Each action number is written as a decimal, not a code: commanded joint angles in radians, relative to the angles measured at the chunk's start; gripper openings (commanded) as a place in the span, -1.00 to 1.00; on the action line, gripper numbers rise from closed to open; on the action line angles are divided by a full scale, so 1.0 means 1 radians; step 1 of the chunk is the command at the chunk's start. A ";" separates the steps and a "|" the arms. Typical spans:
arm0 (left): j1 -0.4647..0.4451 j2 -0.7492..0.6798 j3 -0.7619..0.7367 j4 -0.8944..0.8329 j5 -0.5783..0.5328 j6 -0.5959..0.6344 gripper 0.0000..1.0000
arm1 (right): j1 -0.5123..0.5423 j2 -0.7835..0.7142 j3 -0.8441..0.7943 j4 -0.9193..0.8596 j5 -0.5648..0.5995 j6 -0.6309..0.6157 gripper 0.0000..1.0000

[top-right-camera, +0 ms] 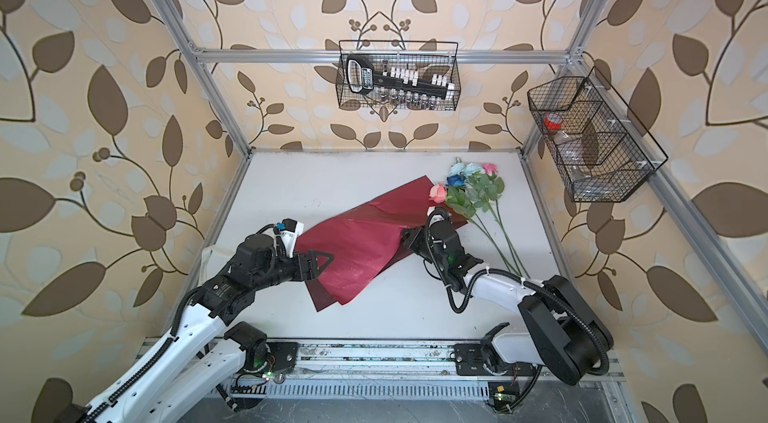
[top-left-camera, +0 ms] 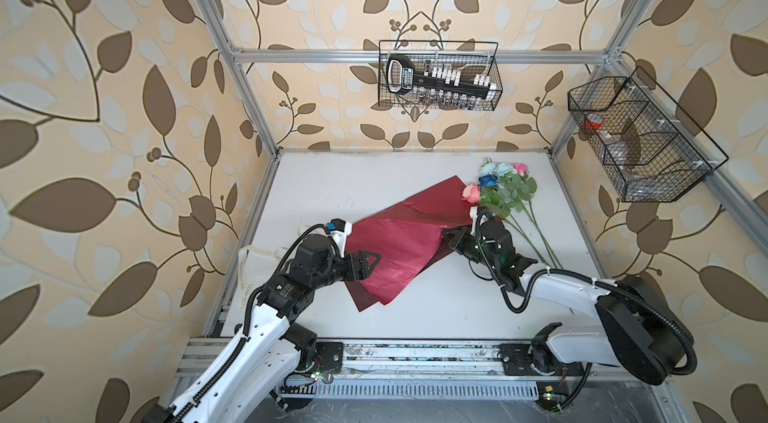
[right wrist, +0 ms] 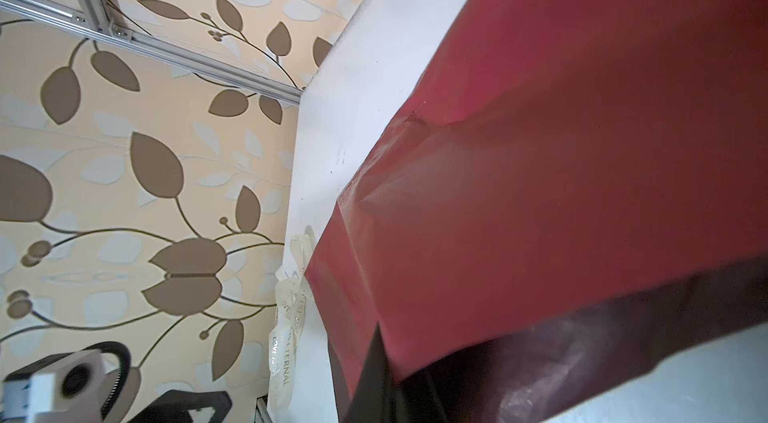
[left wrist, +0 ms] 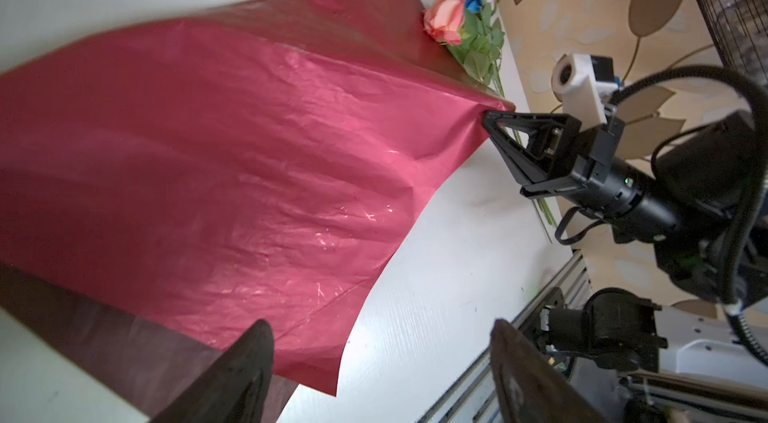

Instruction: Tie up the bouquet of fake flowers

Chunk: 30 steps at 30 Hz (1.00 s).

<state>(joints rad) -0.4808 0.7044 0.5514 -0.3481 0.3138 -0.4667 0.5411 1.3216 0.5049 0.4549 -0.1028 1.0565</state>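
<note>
Scene: Two robot arms work a shiny red wrapping sheet (top-left-camera: pixel 399 242) spread diagonally across the white tabletop (top-left-camera: pixel 436 308).
Right pincer: The right pincer (left wrist: pixel 494 114) is clenched on the sheet's right-hand corner, which is raised clear of the tabletop so the foil billows behind it.
Left pincer: The left pincer (top-left-camera: pixel 372 262) is released, jaws spread, and hovers over the sheet's near-left part grasping nothing.
Bouquet: The bouquet of fake flowers (top-left-camera: pixel 500 188), with pink, pale-blue and dark-blue blooms and green leaves, lies untied toward the tabletop's far right corner. Its blooms point to the far edge and its thin stems run toward the right edge. It sits just beside the sheet, and one pink bloom meets the foil's edge.
Step in hand: Apparently the wrap is being positioned or folded by its corner, ahead of any tying.
Doing it well: The corner should probably travel low and slowly, since thin foil creases and slips. The free pincer would best pin the opposite side so the whole sheet does not drag.
Around: A cream printed ribbon (right wrist: pixel 286 317) lies at the tabletop's left edge, partly under the left arm. A black wire basket on the back wall (top-left-camera: pixel 438 42) holds tools, and a black wire basket on the right wall (top-left-camera: pixel 660 188) hangs above the right edge.
In the way: The right arm's wrist sits just beside the stems, so a careless sweep could scatter them. A darker layer shows under the sheet's near edge, and it is unclear whether that is a second sheet.
</note>
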 commanded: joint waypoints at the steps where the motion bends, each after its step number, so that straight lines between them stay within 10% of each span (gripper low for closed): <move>1: -0.174 0.101 0.080 0.062 -0.292 0.162 0.60 | -0.003 -0.015 0.059 -0.138 0.011 -0.034 -1.00; 9: -0.639 0.460 0.155 0.278 -0.921 0.562 0.94 | -0.015 0.016 0.165 -0.215 -0.052 -0.037 -1.00; 16: -0.700 0.785 0.254 0.382 -1.167 0.719 0.98 | -0.023 0.016 0.170 -0.213 -0.080 -0.018 -1.00; 23: -0.671 0.907 0.332 0.304 -1.333 0.583 0.95 | -0.024 -0.001 0.158 -0.211 -0.089 -0.016 -1.00; 26: -0.631 0.898 0.342 0.231 -1.329 0.509 0.74 | -0.024 -0.010 0.154 -0.211 -0.093 -0.019 -1.00; 30: -0.612 0.836 0.325 0.232 -1.281 0.517 -0.26 | -0.024 -0.021 0.146 -0.211 -0.092 -0.029 -1.00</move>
<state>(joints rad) -1.1034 1.6089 0.8631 -0.0872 -0.9382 0.0952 0.5209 1.3270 0.6575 0.2546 -0.1841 1.0313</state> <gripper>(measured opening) 0.484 0.049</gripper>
